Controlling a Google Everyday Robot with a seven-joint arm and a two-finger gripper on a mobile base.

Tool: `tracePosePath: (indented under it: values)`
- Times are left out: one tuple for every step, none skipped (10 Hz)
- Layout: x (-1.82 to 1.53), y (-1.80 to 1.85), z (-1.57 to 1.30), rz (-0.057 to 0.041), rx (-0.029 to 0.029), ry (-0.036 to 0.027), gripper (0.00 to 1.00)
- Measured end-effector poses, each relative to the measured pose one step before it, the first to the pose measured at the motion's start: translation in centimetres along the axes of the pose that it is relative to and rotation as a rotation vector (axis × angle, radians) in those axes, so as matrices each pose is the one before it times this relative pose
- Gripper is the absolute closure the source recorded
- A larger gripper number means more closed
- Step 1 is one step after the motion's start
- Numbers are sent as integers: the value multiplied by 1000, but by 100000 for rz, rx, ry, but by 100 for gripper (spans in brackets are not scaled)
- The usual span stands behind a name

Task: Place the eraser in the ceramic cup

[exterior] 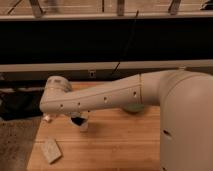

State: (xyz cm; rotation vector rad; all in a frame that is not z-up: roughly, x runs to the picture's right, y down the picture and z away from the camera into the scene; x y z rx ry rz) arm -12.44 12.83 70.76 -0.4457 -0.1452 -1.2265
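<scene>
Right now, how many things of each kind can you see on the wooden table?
Ceramic cup: 1
Green bowl: 1
Pale beige block: 1
Small white item: 1
Total: 4
The gripper, a dark shape mostly hidden, hangs just over the cup.

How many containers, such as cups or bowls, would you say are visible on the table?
2: the ceramic cup under the arm's wrist, where the gripper sits, and a green bowl mostly hidden behind the forearm. More may be hidden.
</scene>
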Motion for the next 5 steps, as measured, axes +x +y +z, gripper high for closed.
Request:
tracePosePath:
  values:
    - [14,33,39,-4,24,173,100]
    - [-2,-35,29,43,243,95,100]
    - [14,9,30,36,45,187,100]
    - [26,1,35,131,110,248,100]
    - [18,-17,23,91,97,224,100]
